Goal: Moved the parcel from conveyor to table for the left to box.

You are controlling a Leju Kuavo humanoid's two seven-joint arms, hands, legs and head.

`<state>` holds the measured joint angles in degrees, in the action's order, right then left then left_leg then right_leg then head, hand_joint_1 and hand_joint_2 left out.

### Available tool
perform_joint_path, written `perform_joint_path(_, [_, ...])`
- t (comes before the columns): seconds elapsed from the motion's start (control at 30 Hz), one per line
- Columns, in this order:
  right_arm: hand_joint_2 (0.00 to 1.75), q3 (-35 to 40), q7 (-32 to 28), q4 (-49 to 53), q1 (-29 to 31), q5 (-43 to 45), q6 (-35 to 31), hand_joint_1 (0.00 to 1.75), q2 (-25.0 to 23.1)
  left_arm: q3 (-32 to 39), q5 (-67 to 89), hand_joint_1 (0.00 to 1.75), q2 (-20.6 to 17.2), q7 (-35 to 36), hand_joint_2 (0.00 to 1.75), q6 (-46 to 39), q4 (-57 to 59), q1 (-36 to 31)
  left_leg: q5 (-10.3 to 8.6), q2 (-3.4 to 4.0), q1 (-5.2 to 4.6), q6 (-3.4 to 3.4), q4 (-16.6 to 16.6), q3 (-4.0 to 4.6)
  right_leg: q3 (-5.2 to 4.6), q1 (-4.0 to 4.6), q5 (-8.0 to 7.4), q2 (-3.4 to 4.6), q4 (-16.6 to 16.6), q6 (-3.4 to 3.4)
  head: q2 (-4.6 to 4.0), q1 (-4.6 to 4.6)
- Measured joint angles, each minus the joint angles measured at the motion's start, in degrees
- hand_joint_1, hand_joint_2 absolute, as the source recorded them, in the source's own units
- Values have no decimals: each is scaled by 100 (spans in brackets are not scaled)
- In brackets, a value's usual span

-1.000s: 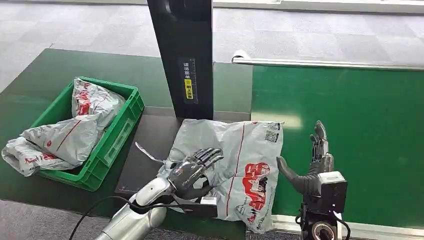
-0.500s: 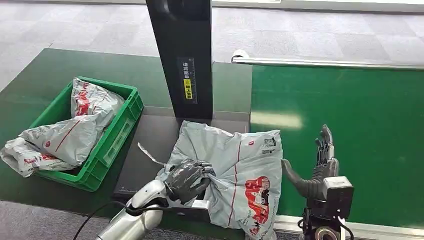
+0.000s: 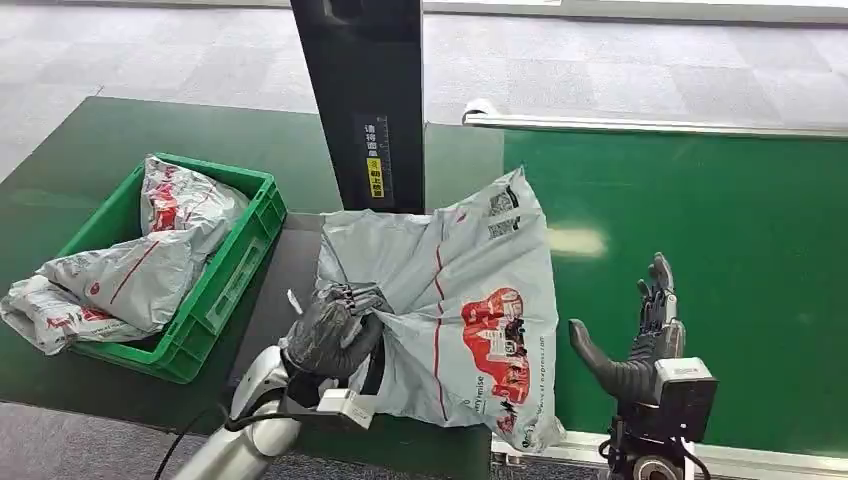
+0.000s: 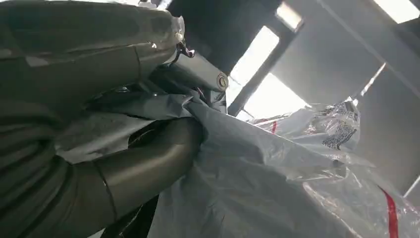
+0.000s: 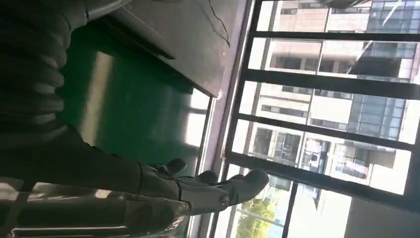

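Note:
A grey plastic parcel [image 3: 470, 310] with red print hangs lifted above the dark table [image 3: 300, 270], its far corner raised toward the black post. My left hand [image 3: 335, 330] grips a bunched fold at the parcel's left edge; in the left wrist view the thumb [image 4: 143, 163] and fingers [image 4: 89, 54] close around the crumpled grey parcel [image 4: 257, 188]. My right hand [image 3: 640, 345] stands open over the green conveyor [image 3: 700, 220], to the right of the parcel, fingers pointing away and thumb out to the left, holding nothing. The right hand [image 5: 198, 191] is also seen from its wrist, fingers spread.
A green crate [image 3: 225, 270] at the left holds grey parcels [image 3: 150, 250], one spilling over its near-left rim. A black post [image 3: 365, 110] rises behind the table. A metal rail [image 3: 650, 127] bounds the conveyor's far edge.
My left hand went from lying flat on the parcel to gripping a fold, then lifted it up and leftward. The parcel now stands raised. My right hand drifted slightly right.

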<state>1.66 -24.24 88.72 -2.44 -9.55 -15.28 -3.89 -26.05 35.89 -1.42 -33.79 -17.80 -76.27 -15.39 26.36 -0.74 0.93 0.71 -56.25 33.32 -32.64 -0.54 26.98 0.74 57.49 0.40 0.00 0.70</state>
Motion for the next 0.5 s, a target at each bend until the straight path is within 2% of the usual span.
perform_joint_path(0.2, [175,-15,-42,0,-31,0,-9,0,0,525,-35,175,-131,-57,175,-397,-817,151,0,0,0,0,0,0,0,0,0,-1,0,0,0,0])
perform_joint_path(0.5, [175,-42,-48,0,-45,4,-9,0,0,706,-33,175,-197,-59,175,-397,-1149,246,0,0,-1,0,0,1,0,-1,0,-1,0,0,0,0])
